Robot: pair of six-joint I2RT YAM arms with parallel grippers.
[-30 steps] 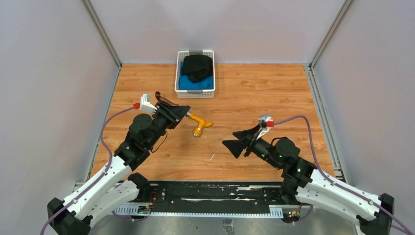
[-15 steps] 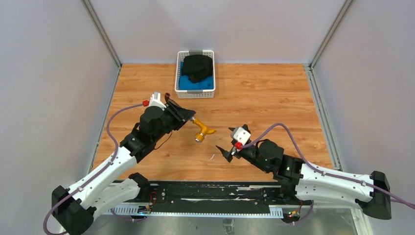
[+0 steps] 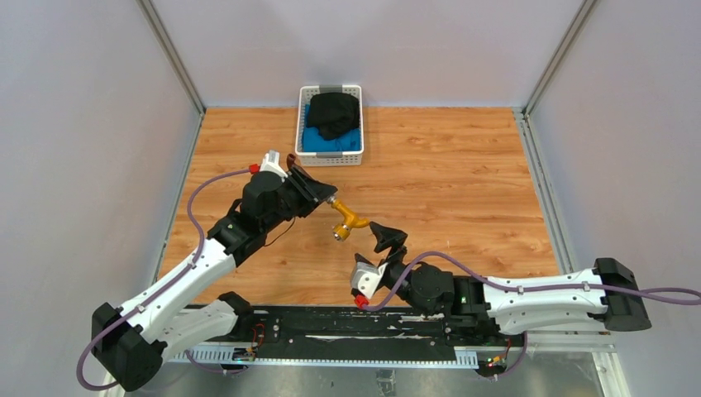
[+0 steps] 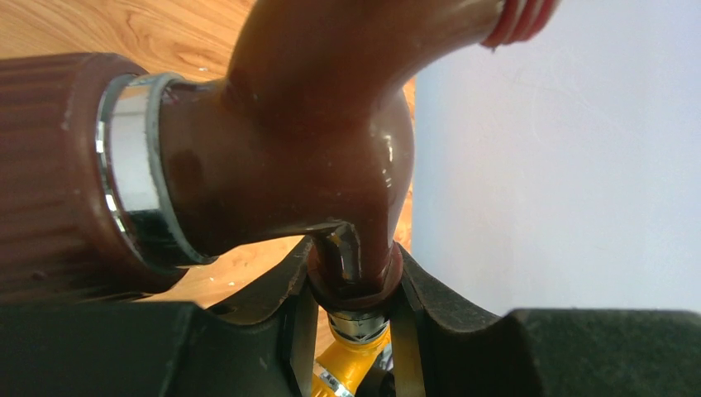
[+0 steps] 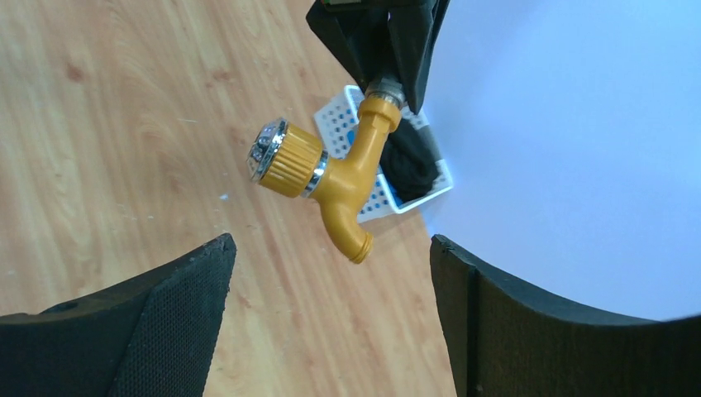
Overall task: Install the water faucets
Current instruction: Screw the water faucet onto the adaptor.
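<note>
A glossy reddish-brown faucet [image 4: 314, 141] and a ribbed yellow faucet [image 5: 335, 178] are gleaming against a matt wood-grain tabletop [image 3: 446, 165].

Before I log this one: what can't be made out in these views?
- Where the brass-yellow metal tap meets the dark reddish-brown metal tap: hidden between the left tool's fingers, all views.
- Reddish-brown tap's knob face and spout end: cut off by left wrist frame edges.
- Contents of the white plastic basket: under the black cloth, top view.
</note>
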